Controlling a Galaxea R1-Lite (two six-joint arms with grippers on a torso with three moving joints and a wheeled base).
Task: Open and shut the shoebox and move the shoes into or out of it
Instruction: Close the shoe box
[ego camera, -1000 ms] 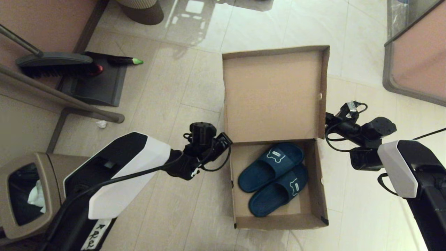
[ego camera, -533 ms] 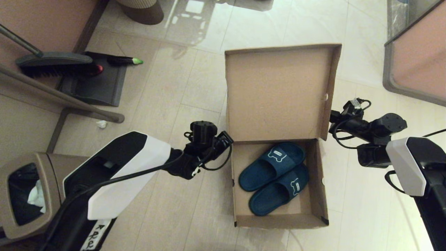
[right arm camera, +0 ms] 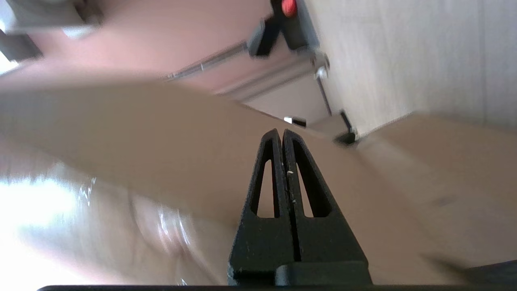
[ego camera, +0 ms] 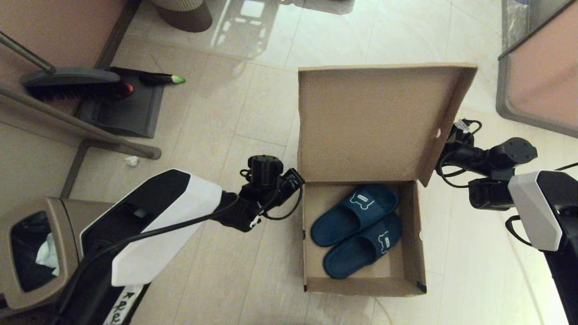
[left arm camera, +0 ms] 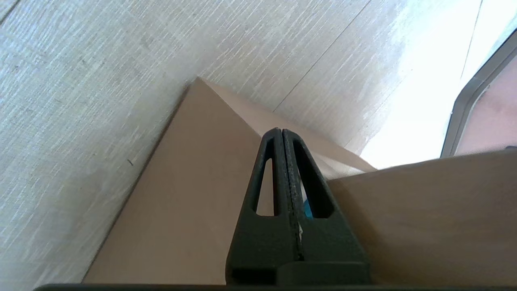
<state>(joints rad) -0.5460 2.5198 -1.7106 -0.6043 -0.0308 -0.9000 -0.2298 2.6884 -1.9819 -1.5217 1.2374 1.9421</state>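
The brown cardboard shoebox [ego camera: 410, 253] lies open on the floor, its hinged lid [ego camera: 375, 122] raised and leaning away from me. Both navy slippers [ego camera: 354, 216] with white bone emblems lie side by side in the base. My left gripper [left arm camera: 281, 131] is shut with nothing in it, its tips against the box's outer left wall near the hinge corner [ego camera: 295, 178]. My right gripper [right arm camera: 281, 131] is also shut and empty, against the cardboard of the lid. In the head view its fingertips are hidden behind the lid's right side flap [ego camera: 445, 108].
A brown trash bin [ego camera: 31, 243] stands at my near left. A brush [ego camera: 72, 83], a dark dustpan [ego camera: 122, 106] and a metal frame leg [ego camera: 90, 131] lie at the far left, with a paper scrap [ego camera: 132, 160]. A cabinet corner [ego camera: 537, 76] is at the far right.
The lid has swung up and toward me, its right flap spreading to the right. My right arm has moved right with it. The box base has hardly shifted; the left arm has barely moved.
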